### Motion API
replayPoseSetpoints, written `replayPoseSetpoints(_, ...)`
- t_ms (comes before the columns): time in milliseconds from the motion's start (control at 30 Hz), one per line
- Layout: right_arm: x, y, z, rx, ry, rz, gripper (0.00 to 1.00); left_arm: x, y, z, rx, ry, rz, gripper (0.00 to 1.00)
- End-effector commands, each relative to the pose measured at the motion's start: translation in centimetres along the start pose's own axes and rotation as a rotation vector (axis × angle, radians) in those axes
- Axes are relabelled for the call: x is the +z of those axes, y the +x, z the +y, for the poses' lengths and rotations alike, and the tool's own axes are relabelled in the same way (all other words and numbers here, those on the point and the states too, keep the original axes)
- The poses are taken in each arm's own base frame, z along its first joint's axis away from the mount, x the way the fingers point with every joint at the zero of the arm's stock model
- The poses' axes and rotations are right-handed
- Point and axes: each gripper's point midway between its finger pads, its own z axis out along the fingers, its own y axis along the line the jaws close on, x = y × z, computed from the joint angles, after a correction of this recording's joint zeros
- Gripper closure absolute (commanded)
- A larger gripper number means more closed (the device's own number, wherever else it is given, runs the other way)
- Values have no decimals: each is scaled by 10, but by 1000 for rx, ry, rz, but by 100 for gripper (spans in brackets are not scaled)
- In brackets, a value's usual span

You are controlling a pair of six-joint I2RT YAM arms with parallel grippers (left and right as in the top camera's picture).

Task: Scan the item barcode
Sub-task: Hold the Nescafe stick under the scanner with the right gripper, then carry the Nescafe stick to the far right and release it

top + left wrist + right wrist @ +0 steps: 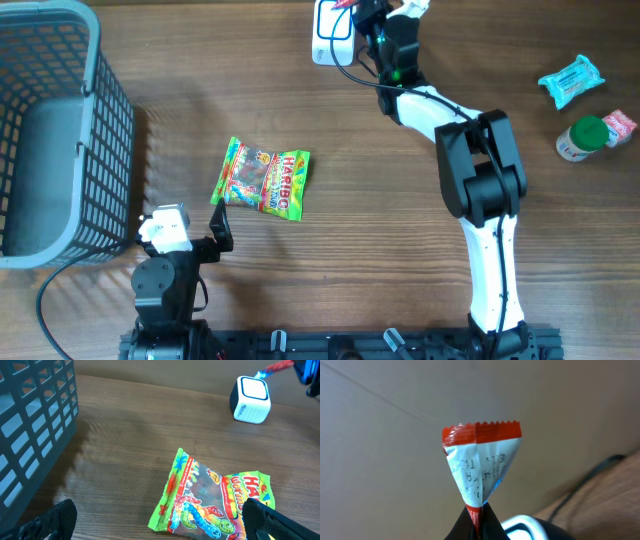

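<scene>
Far left, the basket (110, 120) fills its corner. Just beside it the left gripper (185, 228) sits with jaws wide apart and nothing in them, and the Haribo bag (263, 180) lies flat just ahead. At the far edge the right gripper (476, 522) is clamped on the red-topped sachet (480, 460), just above the scanner (330, 30) — presented, though I can't tell whether it has read. The table (380, 230) is bare wood mid-way — the teal packet (571, 80) and bottle (583, 138) sit well right.
</scene>
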Motion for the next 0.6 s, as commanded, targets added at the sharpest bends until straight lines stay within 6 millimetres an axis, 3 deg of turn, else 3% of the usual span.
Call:
replayPoseSetpoints(0,3,22,-9,-18,-35,59,96,1,2,-3,16,15,2,0)
replayPoseSetpoints(267,1,34,5,-235,-134,121,95,1,2,-3,16,15,2,0)
replayPoseSetpoints(333,-1,29,27,-259,-247,133,96,1,2,-3,16,15,2,0)
replayPoseSetpoints(400,-9,18,58,-262,-409,147,95,1,2,-3,16,15,2,0)
replayPoseSetpoints(467,-19,-9,84,-218,-508,135,95,1,2,-3,16,15,2,0)
replayPoseSetpoints(533,-21,-31,87,-206,-487,162,95,1,2,-3,16,15,2,0)
replayPoseSetpoints(567,-19,-44,80,-196,-415,198,95,1,2,-3,16,15,2,0)
